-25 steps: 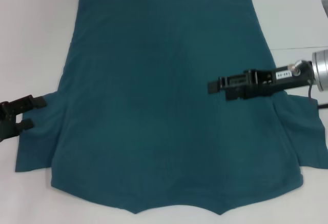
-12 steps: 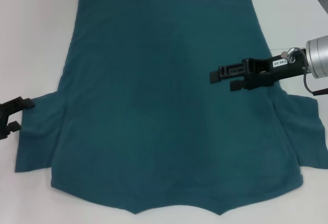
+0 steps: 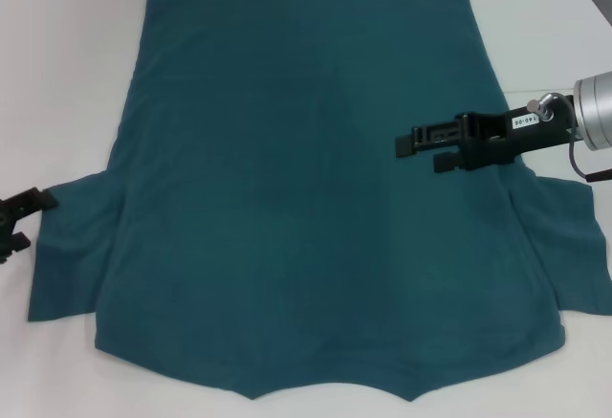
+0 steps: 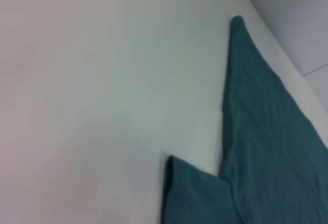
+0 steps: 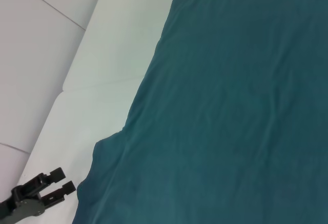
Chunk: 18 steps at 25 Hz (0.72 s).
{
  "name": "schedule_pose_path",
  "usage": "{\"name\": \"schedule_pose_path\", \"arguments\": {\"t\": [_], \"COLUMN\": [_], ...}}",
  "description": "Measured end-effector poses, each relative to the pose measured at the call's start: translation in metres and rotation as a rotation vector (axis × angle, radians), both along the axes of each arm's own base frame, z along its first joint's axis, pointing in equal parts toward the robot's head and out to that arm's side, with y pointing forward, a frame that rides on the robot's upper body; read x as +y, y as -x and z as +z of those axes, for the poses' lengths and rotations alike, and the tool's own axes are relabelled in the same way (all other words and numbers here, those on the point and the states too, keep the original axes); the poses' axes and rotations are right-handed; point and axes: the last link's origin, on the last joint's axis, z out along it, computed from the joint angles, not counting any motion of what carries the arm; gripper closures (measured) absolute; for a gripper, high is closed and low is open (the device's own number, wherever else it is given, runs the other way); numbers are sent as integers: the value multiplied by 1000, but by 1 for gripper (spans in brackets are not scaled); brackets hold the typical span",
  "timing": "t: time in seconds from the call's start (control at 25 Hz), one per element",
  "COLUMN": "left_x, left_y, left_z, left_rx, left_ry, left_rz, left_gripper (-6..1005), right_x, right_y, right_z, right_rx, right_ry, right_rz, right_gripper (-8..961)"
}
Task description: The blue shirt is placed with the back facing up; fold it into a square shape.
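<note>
The left gripper (image 3: 17, 217) was cut off by the head view's left edge. The right sleeve of the blue shirt (image 3: 306, 188) was cropped at the right edge. The shirt's printed front was hidden underneath, against the table (image 3: 67, 74).

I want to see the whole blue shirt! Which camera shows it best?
The head view: the blue shirt lies spread flat there, both sleeves and hem showing. The left wrist view catches only one sleeve and side edge; the right wrist view shows just part of the body and a sleeve.
</note>
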Motion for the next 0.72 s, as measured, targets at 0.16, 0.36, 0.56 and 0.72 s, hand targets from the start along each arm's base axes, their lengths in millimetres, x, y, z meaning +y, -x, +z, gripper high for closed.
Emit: {"name": "schedule_pose_path", "arguments": {"t": [0.16,0.36,0.56,0.72], "left_x": [1,3,2,2], "left_y": [1,2,2,1], "left_z": [-4,-5,-9,-12], "left_rx": [13,22,32,31], "left_ry": [-1,-8,1,11], "left_rz": [1,9,5,-2], "left_gripper": [193,199,204,208], "right_x": [0,0,0,0], "right_y": [0,-1,-1,-1], "right_z": [0,0,0,1], "right_rx": [-1,-2,-2,-1], "right_ry": [-1,-3,-3,-5], "right_rz": [0,1,2,3], "right_gripper": [17,17,17,17]}}
